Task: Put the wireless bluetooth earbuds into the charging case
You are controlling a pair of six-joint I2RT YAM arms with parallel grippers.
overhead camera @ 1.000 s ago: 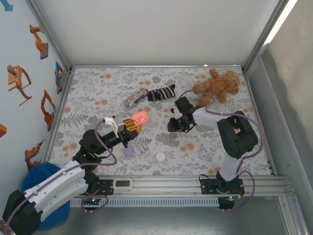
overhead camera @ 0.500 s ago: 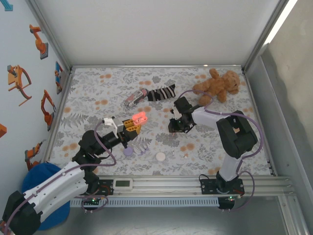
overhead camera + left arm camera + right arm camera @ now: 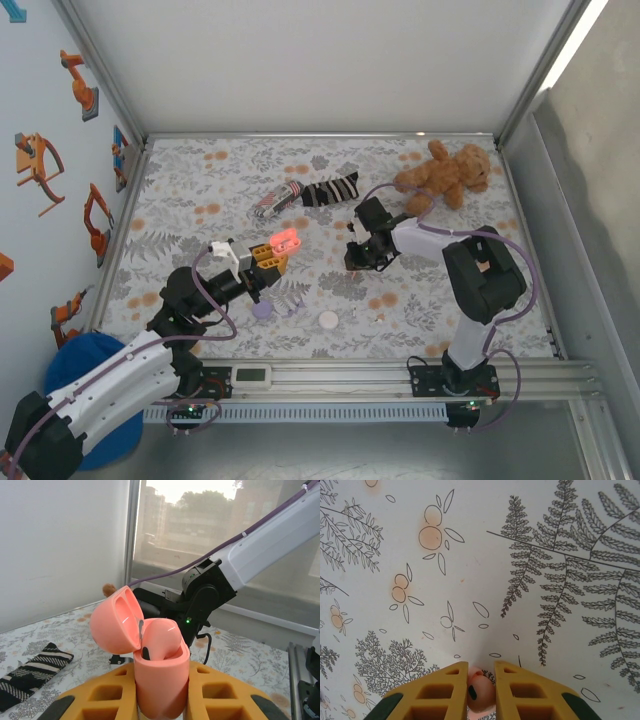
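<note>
**Right tool pinching earbud, left tool offering open case**

The left tool (image 3: 160, 697) is clamping narrow on the pink case (image 3: 161, 672), gripping its lower body. It is holding the case upright and off the table (image 3: 530, 545). The lid (image 3: 116, 620) is hanging open to one side, so the mouth is facing up and toward the right arm, probably to give a clear way in. Something pink and rounded is sitting in the case mouth; whether it is a seated bud, I cannot tell.

The right tool (image 3: 481, 672) is pointing down at the table, well apart from the case, with its jaws closing tight on a salmon earbud (image 3: 480, 696). The earbud is sitting between the yellow fingers (image 3: 442, 690), at or just above the surface. Judging by this, the pick is happening now. Lift and carry to the case are coming next, and the tiny bud could slip or twist.
</note>
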